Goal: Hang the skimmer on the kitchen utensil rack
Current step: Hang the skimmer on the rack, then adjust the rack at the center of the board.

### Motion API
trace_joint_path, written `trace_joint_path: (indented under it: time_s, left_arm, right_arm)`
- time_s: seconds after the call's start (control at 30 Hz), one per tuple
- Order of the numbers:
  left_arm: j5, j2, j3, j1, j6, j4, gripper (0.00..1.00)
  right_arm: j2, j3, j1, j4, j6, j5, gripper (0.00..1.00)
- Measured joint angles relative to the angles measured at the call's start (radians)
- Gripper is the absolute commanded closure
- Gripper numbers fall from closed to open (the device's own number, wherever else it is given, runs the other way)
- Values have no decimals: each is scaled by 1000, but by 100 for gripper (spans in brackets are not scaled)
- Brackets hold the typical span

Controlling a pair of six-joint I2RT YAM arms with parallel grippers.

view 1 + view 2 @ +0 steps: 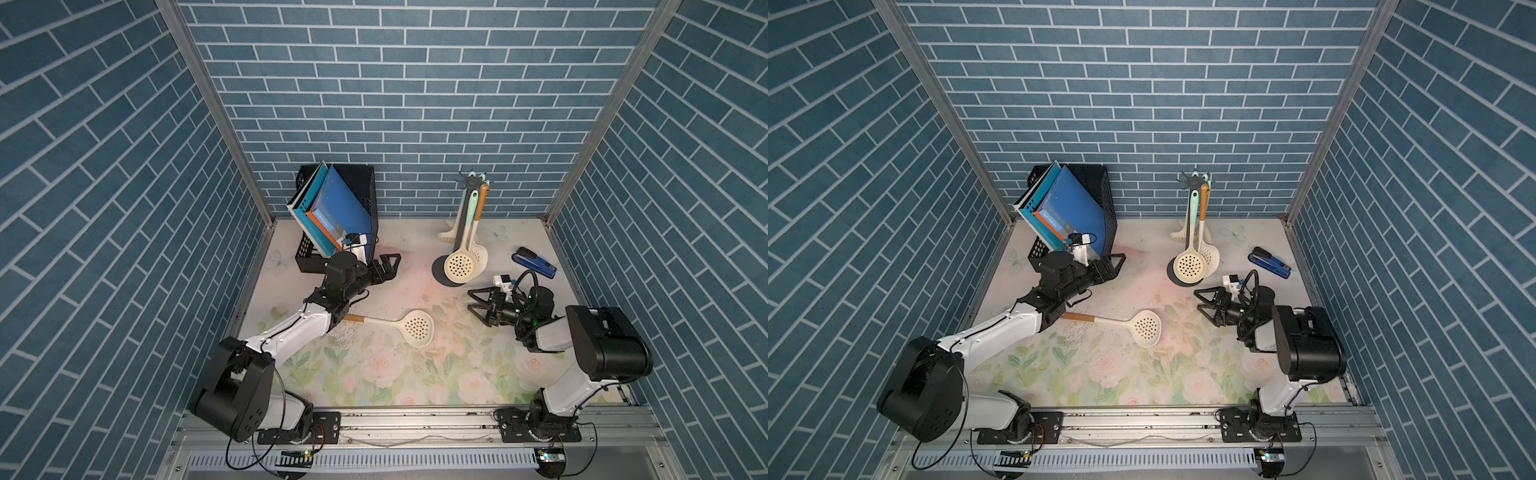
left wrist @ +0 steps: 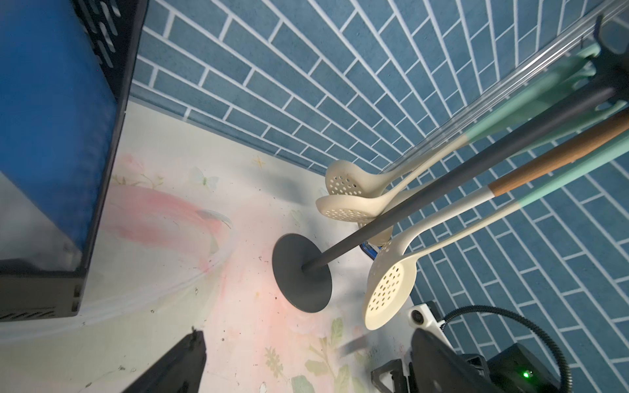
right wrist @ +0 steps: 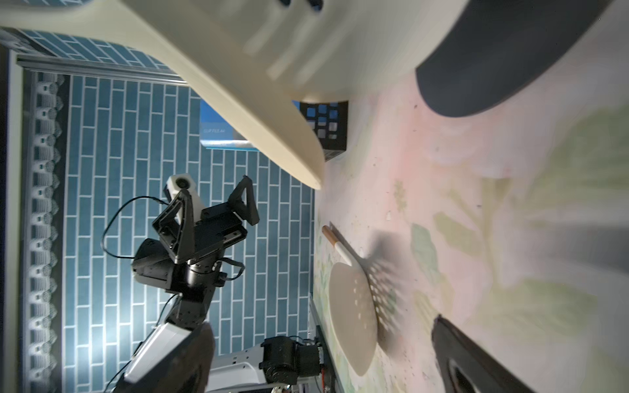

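the rack (image 2: 299, 272) stands at the back, its hooks crowded with hung skimmers (image 1: 459, 266), so a nudge could swing them or tip it. the loose skimmer (image 1: 417, 328) lies flat on the mat (image 1: 374, 374), apart from the rack, handle end under the left arm (image 1: 291, 330), awkward to grab. left gripper (image 1: 394, 266) and right gripper (image 1: 471, 300) gape wide, empty.

From mat (image 1: 407, 249) centre, a clear lane ran to twelve o'clock between the box (image 1: 361, 195) at ten and the laden rack (image 1: 436, 268) at one, with a stapler (image 1: 536, 261) at two.
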Motion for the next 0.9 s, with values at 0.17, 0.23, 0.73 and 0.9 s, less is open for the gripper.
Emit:
trace_joint_path:
  time_s: [0.17,0.23,0.73,0.9]
  left_arm:
    - [6,71,133,-35,87,-61,0]
    - [6,95,186,-48,121,-74,0]
    - [85,372,622,-102,429,-142,11]
    - [181,446,748,-130,575,-154,29]
  right_arm:
    - [-369,122,-26,-644,-352,210,1]
    - [-483,205,-30,-844,-463,304,1]
    - [-650,409,-34,-1316,-658,580,1]
    - [-649,433,-34,-1342,-658,578,1]
